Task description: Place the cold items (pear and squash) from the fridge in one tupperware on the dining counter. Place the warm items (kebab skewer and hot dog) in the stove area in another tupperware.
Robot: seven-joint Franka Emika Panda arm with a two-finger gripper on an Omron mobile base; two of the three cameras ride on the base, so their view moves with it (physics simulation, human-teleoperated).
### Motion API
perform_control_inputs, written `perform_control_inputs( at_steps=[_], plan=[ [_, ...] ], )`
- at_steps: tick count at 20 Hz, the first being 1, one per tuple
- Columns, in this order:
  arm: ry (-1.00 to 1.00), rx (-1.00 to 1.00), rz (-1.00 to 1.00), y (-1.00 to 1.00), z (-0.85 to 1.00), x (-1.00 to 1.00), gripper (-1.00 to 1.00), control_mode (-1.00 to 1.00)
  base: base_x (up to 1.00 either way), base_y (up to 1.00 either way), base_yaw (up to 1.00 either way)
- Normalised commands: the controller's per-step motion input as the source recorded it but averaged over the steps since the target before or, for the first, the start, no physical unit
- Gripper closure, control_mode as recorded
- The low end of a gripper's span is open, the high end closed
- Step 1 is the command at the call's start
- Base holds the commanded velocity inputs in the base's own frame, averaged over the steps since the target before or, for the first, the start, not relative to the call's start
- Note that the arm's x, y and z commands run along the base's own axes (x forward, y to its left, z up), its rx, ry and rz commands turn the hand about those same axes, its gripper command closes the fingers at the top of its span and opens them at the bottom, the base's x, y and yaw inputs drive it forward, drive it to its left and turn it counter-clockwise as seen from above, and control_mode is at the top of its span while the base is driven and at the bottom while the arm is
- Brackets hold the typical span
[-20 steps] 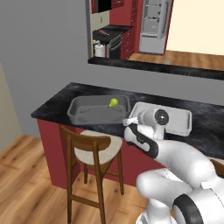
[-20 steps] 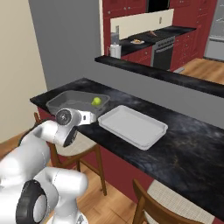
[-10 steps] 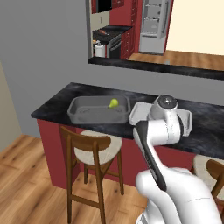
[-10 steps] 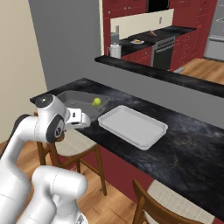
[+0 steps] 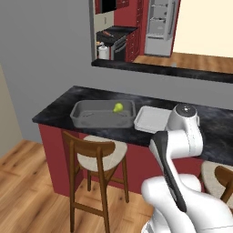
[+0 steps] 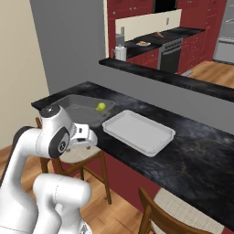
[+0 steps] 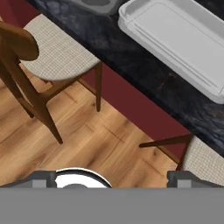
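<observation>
Home kitchen, rendered: long glossy black marbled dining counter (image 5: 59, 109) on dark red base, wooden stools with woven seats (image 5: 98, 154) tucked beneath; at 12 o'clock stood dark red cabinets (image 6: 137, 7), black stove (image 6: 171, 45), tall grey fridge (image 5: 160, 20).

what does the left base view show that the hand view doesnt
Left base view only: the pear lying in the deep grey tub, and the fridge far back in the kitchen. Both: the wooden floor under the stools, the shallow pale tray, the black dining counter and a stool with a woven seat.
</observation>
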Motion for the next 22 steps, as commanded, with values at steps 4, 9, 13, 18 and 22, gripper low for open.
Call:
perform_control_inputs(
  at_steps=[4,9,13,18,22],
  plan=[
    [0.00,0.00,0.00,0.00,0.00,0.00,-1.00,1.00,-0.74,-0.09,-0.13],
    [0.00,0.00,0.00,0.00,0.00,0.00,-1.00,1.00,-0.82,-0.43,-0.30],
    [0.00,0.00,0.00,0.00,0.00,0.00,-1.00,1.00,-0.34,-0.93,-0.31],
    [0.00,0.00,0.00,0.00,0.00,0.00,-1.00,1.00,-0.39,-0.66,-0.46],
    [0.00,0.00,0.00,0.00,0.00,0.00,-1.00,1.00,-0.51,-0.61,-0.47]
  ],
)
